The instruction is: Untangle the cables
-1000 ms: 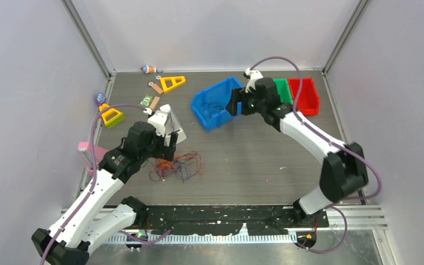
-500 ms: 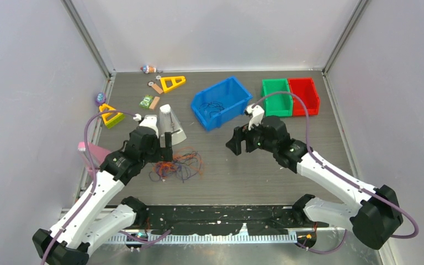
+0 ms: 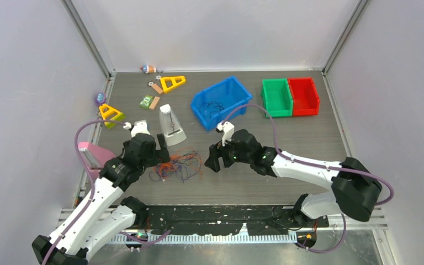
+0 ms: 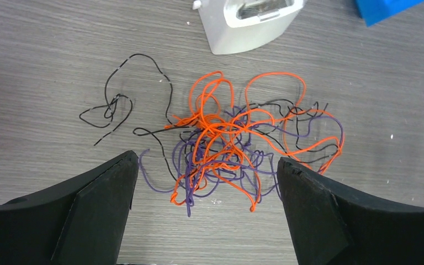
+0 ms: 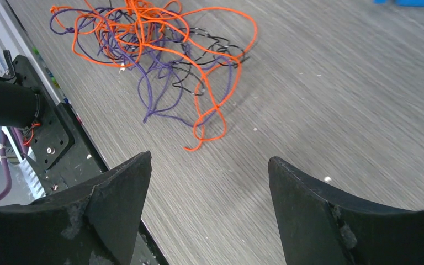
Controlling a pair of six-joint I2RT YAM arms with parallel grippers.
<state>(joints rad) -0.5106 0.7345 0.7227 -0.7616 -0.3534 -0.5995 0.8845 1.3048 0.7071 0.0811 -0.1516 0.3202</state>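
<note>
Right end effector (image 3: pixel 213 162) newly beside one cables (image 3: pixel 178 164) clump; left end effector (image 3: pixel 164 154) likewise spread.

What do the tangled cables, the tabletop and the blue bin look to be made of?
Cables: thin plastic-insulated wire, probably; smooth coloured strands holding springy loops. Tabletop: grey wood-grain laminate, likely; matte streaks. Blue bin: moulded plastic, seemingly; uniform colour, slight sheen.

We see the counter (image 3: pixel 309 143) as a matt grey surface with a fine wood-like grain. The cables (image 4: pixel 237 138) have a smooth, slightly shiny plastic coating. The fingers (image 4: pixel 96 215) of the left tool (image 4: pixel 207 165) are matt black plastic; on the right tool (image 5: pixel 208 160) they look rougher, with dusty edges. The blue bin (image 3: pixel 221 102) is smooth plastic.
</note>
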